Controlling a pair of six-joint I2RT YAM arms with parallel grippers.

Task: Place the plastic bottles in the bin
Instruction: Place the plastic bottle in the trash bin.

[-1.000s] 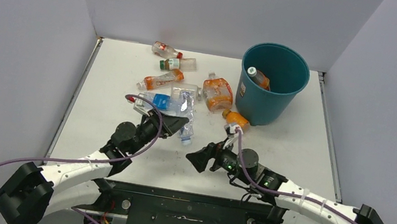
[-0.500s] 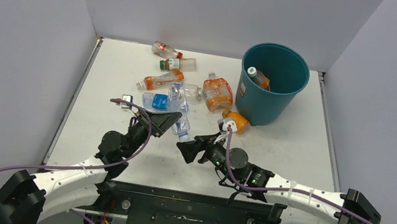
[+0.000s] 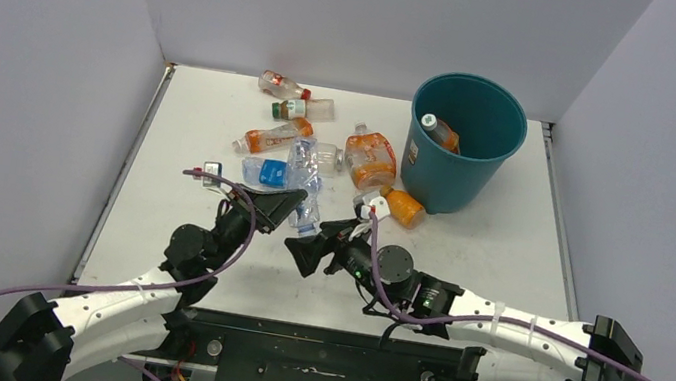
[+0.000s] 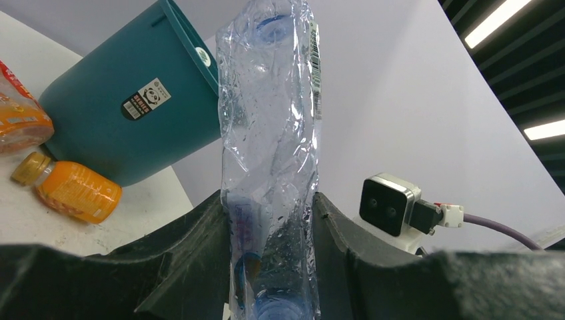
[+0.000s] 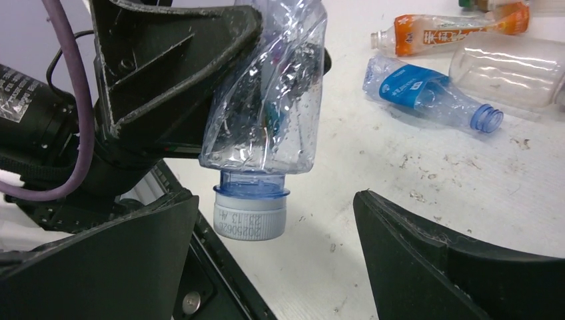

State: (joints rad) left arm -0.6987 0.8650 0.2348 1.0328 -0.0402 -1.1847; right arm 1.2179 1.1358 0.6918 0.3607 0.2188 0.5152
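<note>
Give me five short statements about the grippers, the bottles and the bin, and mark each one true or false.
1. The left gripper is shut on a crushed clear bottle. True.
2. The right gripper is clamped on that bottle's cap. False: its jaws stand open on either side of the cap, not touching it.
3. The bin holds nothing. False: a white-capped bottle lies inside it.
4. An orange bottle lies on the table beside the bin's base. True.
5. The blue-labelled bottle on the table has its cap on. False: its neck is open, with no cap.
</note>
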